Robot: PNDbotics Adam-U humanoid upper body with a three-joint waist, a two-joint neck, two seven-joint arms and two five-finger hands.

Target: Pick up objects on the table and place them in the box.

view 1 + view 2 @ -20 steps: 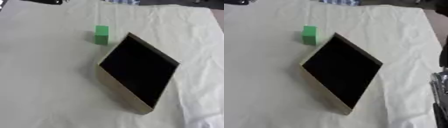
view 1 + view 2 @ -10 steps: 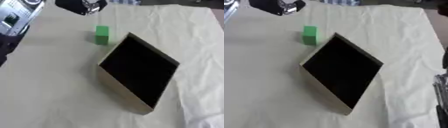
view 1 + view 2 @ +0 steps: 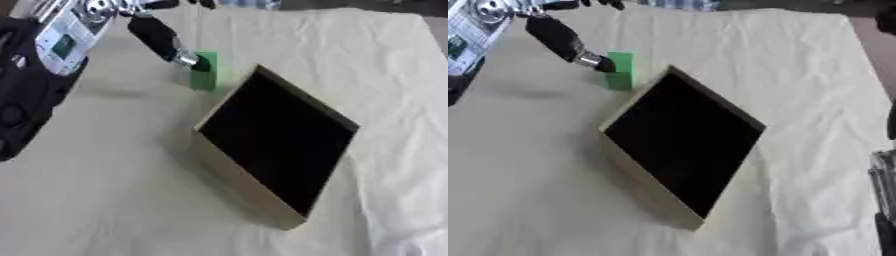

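Observation:
A small green block [image 3: 206,73] stands upright on the cream cloth, just beyond the far left corner of the box. The box [image 3: 240,182] is a shallow tan one with a dark inside, lying askew in the middle of the table with nothing in it. My left hand [image 3: 156,37] reaches in from the upper left; one long dark finger stretches down and its dark tip is above the block, while the other fingers spread out near the top edge. A part of my right hand [image 3: 883,181] shows at the lower right edge of the right eye view.
The wrinkled cream cloth [image 3: 105,200] covers the whole table. My left forearm [image 3: 35,80], black with a silver panel, fills the upper left corner. Bare cloth lies to the left of and in front of the box.
My left arm has come in from the upper left and moved down to the right; its finger is now above the green block. The block and the box have stayed put.

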